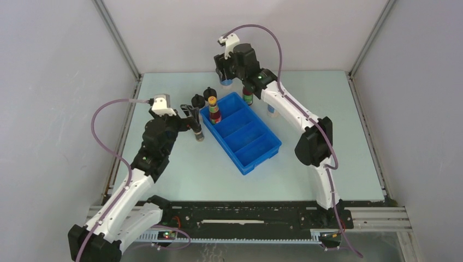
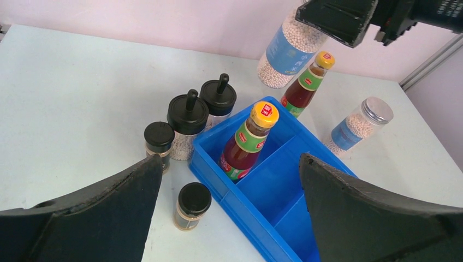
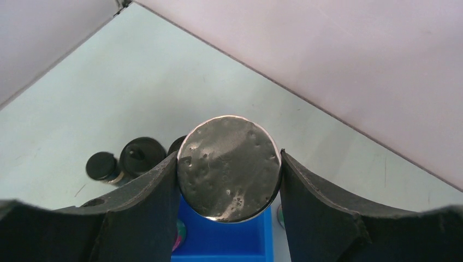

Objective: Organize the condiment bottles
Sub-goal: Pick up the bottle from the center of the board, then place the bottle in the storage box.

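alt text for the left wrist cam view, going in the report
Framed by the open left end effector, a blue tray holds one dark-red sauce bottle in its far end compartment. Four black-lidded jars stand left of it, a second sauce bottle stands beyond it, a silver-capped jar stands to its right, and the right end effector grips a pale jar.

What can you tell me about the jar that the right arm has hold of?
A clear jar packed with small white grains, wrapped in a blue label and closed by a dimpled, silvery round lid. The right gripper's fingers clamp the lid from both sides. The jar hangs tilted near the far end of the blue tray and seems lifted off the table; no other bottle touches it.
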Robot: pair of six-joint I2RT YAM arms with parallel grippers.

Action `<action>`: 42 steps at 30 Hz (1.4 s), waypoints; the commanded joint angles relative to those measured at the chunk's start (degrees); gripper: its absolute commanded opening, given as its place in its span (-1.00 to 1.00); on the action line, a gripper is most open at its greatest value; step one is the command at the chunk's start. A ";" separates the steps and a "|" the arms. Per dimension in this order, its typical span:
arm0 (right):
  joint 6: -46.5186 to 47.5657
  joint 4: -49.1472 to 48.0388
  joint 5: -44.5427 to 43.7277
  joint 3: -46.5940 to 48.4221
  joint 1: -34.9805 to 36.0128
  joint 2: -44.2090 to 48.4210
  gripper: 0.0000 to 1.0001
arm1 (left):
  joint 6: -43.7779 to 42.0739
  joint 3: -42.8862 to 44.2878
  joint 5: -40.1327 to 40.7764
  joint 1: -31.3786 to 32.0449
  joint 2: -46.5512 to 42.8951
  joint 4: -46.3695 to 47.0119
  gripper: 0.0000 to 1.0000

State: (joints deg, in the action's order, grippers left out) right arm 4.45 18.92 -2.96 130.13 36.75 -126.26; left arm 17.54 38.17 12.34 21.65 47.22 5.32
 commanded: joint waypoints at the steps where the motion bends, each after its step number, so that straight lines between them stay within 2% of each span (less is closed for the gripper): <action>1: 1.89 -5.69 -2.80 -3.83 1.98 9.22 -1.00 | -0.82 -1.43 1.37 0.57 -1.42 1.27 1.00; 13: 0.59 -12.90 -9.14 -34.18 5.80 31.92 -1.00 | -1.22 -1.27 2.29 1.11 -2.84 0.83 1.00; 20: -1.24 -14.20 -11.62 -48.27 8.75 43.17 -1.00 | -1.11 -1.00 2.69 1.28 -2.12 0.62 0.99; 31: -4.17 -12.95 -13.33 -57.29 13.44 49.63 -1.00 | -1.56 -0.82 3.46 1.31 -1.52 0.30 1.00; 42: -6.32 -12.87 -12.36 -62.03 14.75 53.42 -1.00 | -1.35 -0.56 3.78 1.31 0.12 0.39 1.00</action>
State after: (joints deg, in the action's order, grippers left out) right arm -0.56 11.33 -14.72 67.53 50.98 -76.31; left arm 16.97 38.17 14.90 22.65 47.35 5.08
